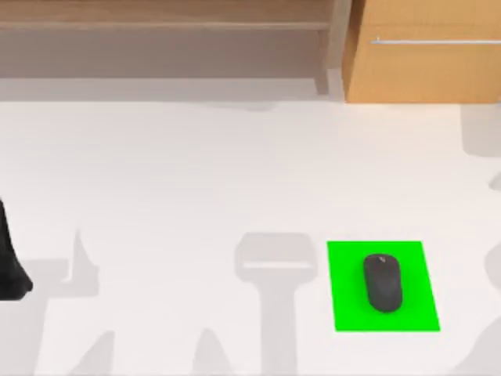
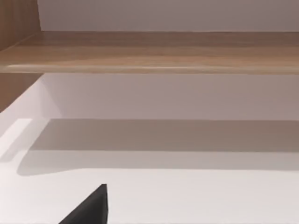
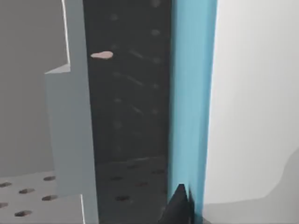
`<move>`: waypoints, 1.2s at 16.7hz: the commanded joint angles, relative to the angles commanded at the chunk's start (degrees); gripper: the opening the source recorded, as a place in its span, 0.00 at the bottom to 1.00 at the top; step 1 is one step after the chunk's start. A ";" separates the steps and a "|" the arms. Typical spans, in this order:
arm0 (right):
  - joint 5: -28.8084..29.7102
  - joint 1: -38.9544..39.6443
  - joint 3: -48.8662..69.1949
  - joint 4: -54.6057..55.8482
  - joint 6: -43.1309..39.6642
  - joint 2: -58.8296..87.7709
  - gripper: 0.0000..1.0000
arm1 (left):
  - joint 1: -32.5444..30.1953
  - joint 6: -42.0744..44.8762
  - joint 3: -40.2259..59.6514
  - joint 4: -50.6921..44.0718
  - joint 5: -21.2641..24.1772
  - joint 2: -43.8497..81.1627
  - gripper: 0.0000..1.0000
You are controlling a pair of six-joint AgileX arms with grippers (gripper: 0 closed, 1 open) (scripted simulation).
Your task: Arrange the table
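While my left pincer (image 1: 12, 270) is hanging at the left edge of the white tabletop (image 1: 196, 180), a black mouse (image 1: 382, 282) is lying on a green pad (image 1: 419, 309) far to its right. A wooden shelf (image 2: 149, 51) is standing ahead of it. Whether either pincer is clenched, I cannot tell.

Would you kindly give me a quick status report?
Left arm parked at table's left edge. Mouse on green pad, right side. Nothing obstructing.

Brown wooden shelf (image 1: 164, 23) stood along the far edge; light-wood drawer cabinet (image 1: 427, 66) at right; grey wall, possibly.
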 joint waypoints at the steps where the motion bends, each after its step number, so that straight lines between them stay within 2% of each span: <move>1: 0.00 0.00 0.00 0.00 0.00 0.00 0.00 | 0.00 0.00 0.00 0.00 0.00 0.00 1.00; 15: 2.08 2.08 6.39 -0.82 0.65 5.32 0.00 | 0.00 0.00 0.00 0.00 0.00 0.00 1.00; 20: 2.08 2.08 6.39 -0.82 0.65 5.32 0.38 | 0.00 0.00 0.00 0.00 0.00 0.00 1.00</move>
